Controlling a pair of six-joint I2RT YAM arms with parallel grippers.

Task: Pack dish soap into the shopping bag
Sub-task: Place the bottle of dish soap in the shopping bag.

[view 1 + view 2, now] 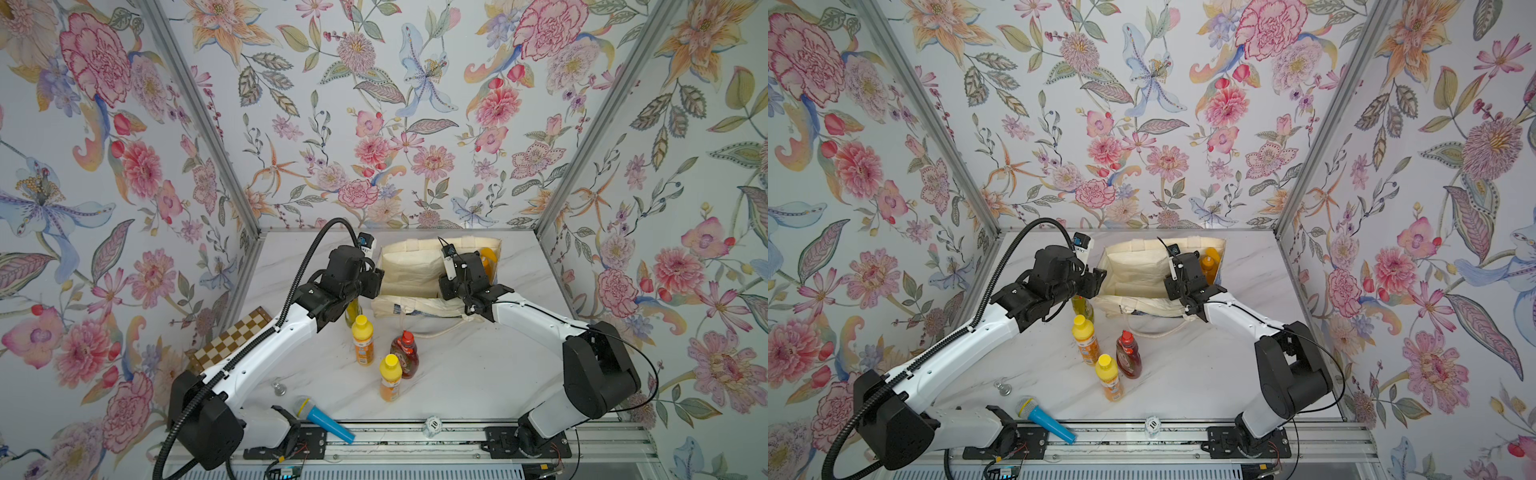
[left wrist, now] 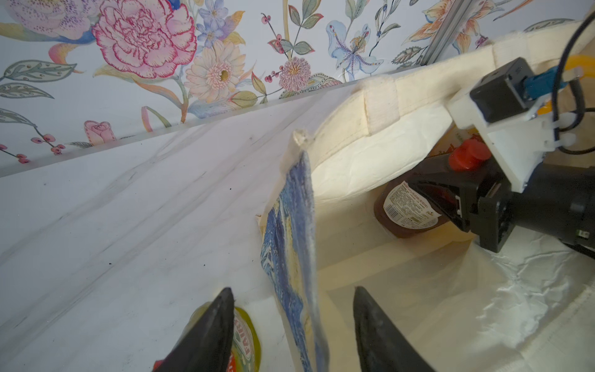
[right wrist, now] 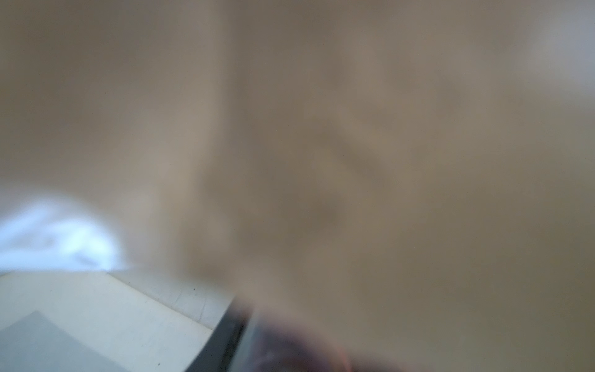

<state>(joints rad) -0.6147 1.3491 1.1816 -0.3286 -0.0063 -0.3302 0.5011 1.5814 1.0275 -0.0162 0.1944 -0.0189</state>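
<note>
The shopping bag [image 1: 411, 270] stands open-mouthed at the back of the bench [image 1: 478, 365]. The left jaws are spread at the bag's left end, one tip outside and one inside. The bag's blue-printed edge [image 2: 289, 241] hangs loose between them, and I can't see it pressed by either. The right jaws are down inside the bag, pinching a dark red bottle [image 2: 409, 209] with a red cap. The right wrist view gives little more than a blur of cream cloth. The big orange pump bottle [image 1: 487, 259] sits in the bag's far right corner.

Outside, the slim yellow-green bottle [image 1: 353, 312] stands just beside the bag's left front corner, under the left wrist. In front of the bag three more stand close together: two yellow-capped orange bottles [image 1: 363, 340] [image 1: 390, 378] and the other dark red bottle [image 1: 404, 353]. Well in front of the bag, a blue toy microphone [image 1: 322, 417] lies on its side.
</note>
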